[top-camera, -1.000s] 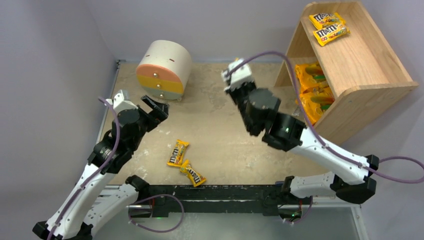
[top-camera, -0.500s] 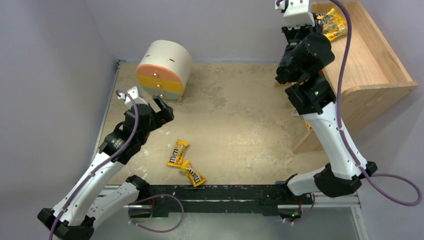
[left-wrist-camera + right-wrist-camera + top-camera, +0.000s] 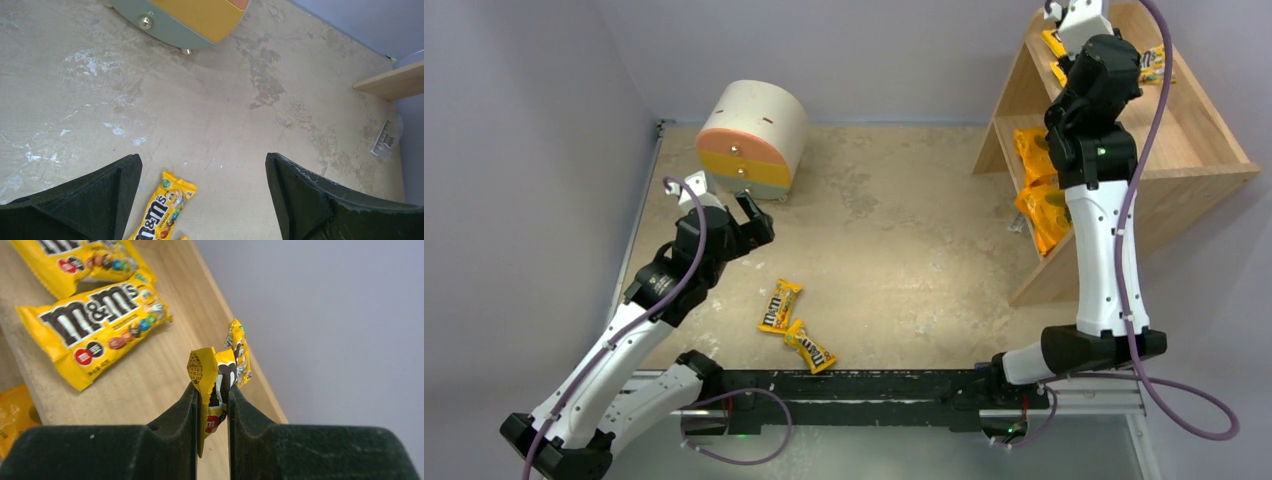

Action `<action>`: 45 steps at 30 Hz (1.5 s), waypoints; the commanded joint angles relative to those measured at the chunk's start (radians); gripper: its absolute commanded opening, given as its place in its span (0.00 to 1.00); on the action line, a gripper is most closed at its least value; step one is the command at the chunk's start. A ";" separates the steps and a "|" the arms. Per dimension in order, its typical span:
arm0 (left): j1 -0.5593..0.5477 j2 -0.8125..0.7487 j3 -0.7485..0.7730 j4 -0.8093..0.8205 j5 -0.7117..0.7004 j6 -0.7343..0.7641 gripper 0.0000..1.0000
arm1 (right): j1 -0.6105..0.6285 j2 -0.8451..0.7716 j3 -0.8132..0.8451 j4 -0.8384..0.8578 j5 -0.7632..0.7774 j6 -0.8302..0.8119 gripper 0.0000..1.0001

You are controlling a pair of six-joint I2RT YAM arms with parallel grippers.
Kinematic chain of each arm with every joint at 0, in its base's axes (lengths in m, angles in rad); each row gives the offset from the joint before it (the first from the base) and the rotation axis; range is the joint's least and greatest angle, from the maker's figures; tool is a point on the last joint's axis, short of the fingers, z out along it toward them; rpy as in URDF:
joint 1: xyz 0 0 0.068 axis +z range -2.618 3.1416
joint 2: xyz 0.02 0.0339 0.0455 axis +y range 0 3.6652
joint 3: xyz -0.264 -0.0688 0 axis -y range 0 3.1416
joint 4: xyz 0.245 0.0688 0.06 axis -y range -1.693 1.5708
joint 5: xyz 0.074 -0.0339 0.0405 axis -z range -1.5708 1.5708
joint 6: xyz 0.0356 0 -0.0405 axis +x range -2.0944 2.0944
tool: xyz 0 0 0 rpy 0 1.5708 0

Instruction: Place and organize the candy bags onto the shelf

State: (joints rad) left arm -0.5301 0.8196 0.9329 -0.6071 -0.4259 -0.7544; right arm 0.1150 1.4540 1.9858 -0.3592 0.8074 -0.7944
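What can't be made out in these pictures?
- Overhead view: the right arm covers most of the shelf-top packets.
- Overhead view: the upper board of the shelf hides part of the orange bags.
- Left wrist view: the table packet is cut off by the bottom edge.
- Right wrist view: the held packet is half buried in the right claw.

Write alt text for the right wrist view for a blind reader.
The right gripper, jaws shut on a crumpled yellow packet, holds it over the wooden shelf. Two more M&M's packets lie flat on it at upper left; an orange bag shows at lower left.
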 commanded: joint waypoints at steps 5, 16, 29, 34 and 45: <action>0.003 -0.005 -0.017 0.055 0.031 0.039 1.00 | -0.078 -0.065 -0.145 -0.075 -0.330 0.104 0.09; 0.004 0.007 -0.022 0.078 0.066 0.047 1.00 | -0.087 -0.034 -0.161 -0.072 -0.304 0.082 0.20; 0.005 0.010 -0.024 0.079 0.068 0.049 1.00 | -0.087 -0.035 -0.033 -0.231 -0.458 0.146 0.65; 0.006 0.025 -0.025 0.084 0.081 0.053 1.00 | -0.087 -0.085 -0.032 -0.241 -0.561 0.174 0.81; 0.009 0.021 -0.018 0.064 0.080 0.053 1.00 | -0.087 -0.176 -0.046 -0.105 -0.859 0.558 0.99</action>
State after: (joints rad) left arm -0.5282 0.8509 0.9169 -0.5625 -0.3477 -0.7197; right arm 0.0303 1.3125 1.9144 -0.5545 0.0761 -0.4507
